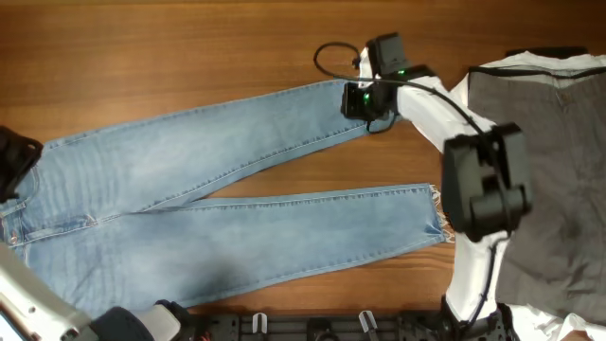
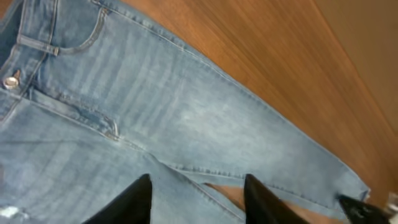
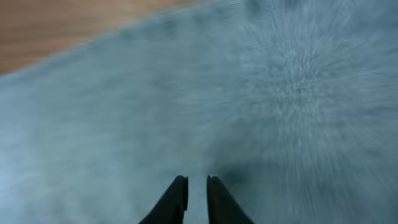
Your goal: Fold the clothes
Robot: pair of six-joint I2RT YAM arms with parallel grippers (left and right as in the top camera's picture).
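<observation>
We see the jeans (image 1: 189,237) flat on the wooden surface (image 1: 189,47), the waist cut off at the left edge. The right claw (image 3: 196,182) covers the far hem, nearly clenched over blurred denim; we cannot tell whether it grips. The left claw (image 2: 198,186) hangs released above the waistband.

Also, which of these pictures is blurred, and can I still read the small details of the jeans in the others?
Right wrist view: strong motion blur smears the jeans into streaks; only the dark fingers look crisp. Left wrist view: sharp, the metal button and pocket stitching are readable. Overhead view: sharp and evenly lit, no strong glare on the table.
</observation>
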